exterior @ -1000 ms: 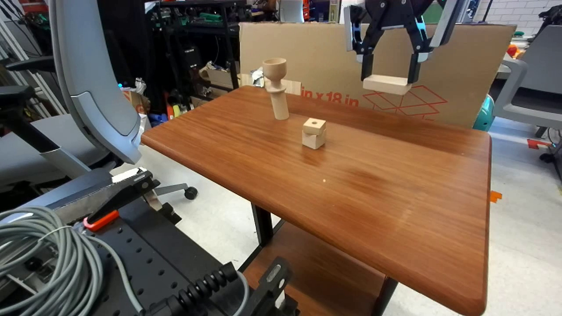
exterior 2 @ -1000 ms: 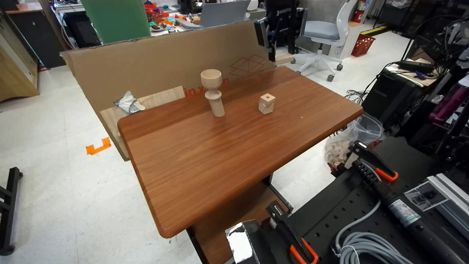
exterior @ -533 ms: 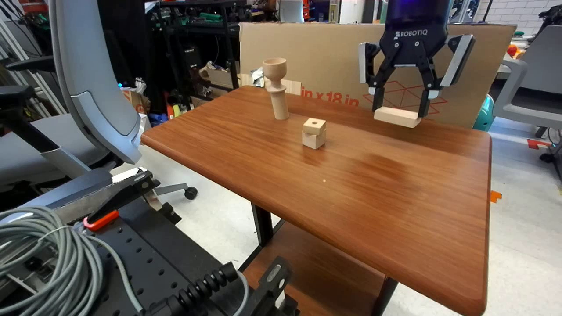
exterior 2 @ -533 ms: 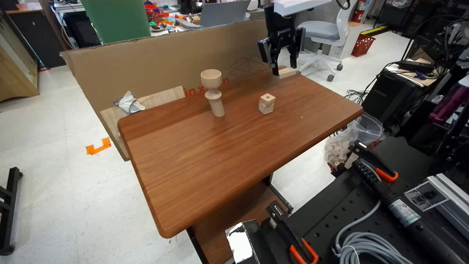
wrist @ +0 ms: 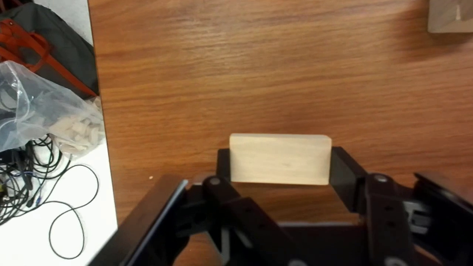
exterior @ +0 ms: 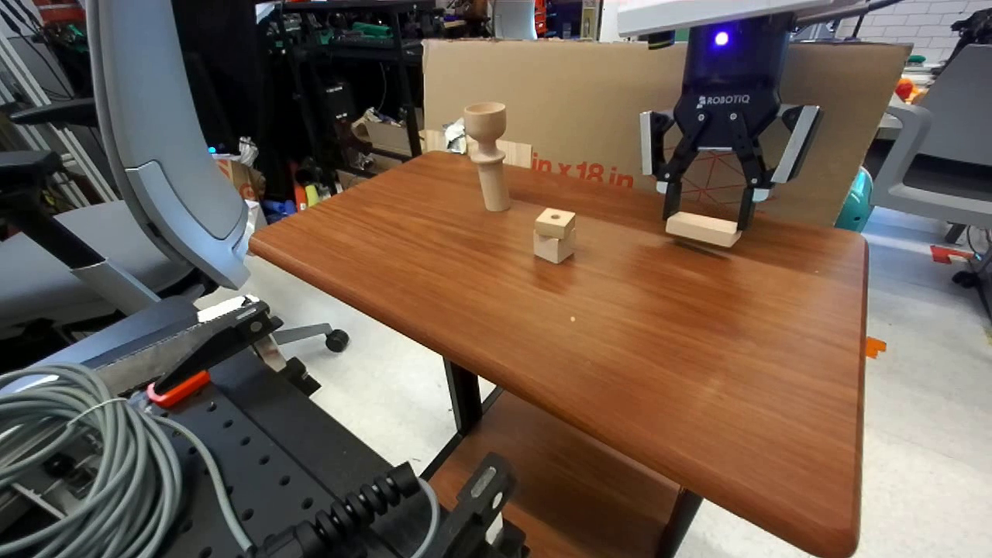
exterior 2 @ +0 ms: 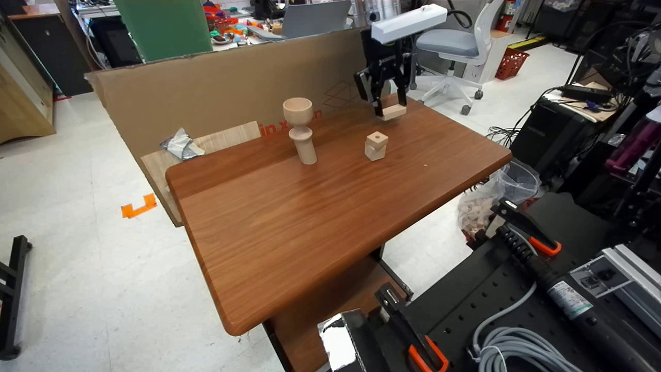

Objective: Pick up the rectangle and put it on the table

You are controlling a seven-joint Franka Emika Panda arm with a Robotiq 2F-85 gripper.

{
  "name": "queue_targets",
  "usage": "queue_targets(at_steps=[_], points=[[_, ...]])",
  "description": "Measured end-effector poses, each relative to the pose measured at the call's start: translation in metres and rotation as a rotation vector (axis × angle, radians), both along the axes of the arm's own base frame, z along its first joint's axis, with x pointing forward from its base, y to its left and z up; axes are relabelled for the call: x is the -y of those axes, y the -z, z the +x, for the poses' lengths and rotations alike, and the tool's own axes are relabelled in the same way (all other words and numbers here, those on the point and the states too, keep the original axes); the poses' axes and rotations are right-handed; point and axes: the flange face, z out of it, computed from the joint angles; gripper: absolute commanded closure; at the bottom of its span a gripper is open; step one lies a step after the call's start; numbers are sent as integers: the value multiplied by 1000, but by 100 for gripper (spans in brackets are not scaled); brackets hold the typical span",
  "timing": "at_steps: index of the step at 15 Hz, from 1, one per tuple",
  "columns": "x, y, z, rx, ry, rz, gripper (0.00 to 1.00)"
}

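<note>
The rectangle (exterior: pixel 702 230) is a small flat block of pale wood. My gripper (exterior: pixel 707 216) is shut on its two ends and holds it level, low over the far part of the reddish-brown table (exterior: pixel 659 372). A thin dark shadow shows just under the block, with a small gap. In an exterior view the rectangle (exterior 2: pixel 394 112) hangs below the fingers (exterior 2: pixel 391 107) near the table's (exterior 2: pixel 310 206) back edge. In the wrist view the rectangle (wrist: pixel 281 159) sits between both black fingertips (wrist: pixel 281 164), with wood grain of the table (wrist: pixel 221 74) behind it.
A small stack of pale wooden blocks (exterior: pixel 553 236) stands near the gripper; it also shows in the wrist view (wrist: pixel 451 16). A tall goblet-like wooden piece (exterior: pixel 488 159) stands farther along. A cardboard box (exterior 2: pixel 237 88) stands upright along the table's back edge.
My gripper has come down with the rectangle, from high near the cardboard to low over the table. It stays shut on the block. The other wooden pieces have not moved.
</note>
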Motion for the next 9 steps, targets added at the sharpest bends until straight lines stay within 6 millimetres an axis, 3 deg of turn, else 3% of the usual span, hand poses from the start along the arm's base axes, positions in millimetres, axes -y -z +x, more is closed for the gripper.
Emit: queue_targets(at_steps=[3,4,5,9], points=[[-1,12,6,-23,-1,-5,58],[-1,12,8,-29,0,-7,38],[-1,12,9,-36,2,-8,8],[0,9,12,-62,9,-12,0]])
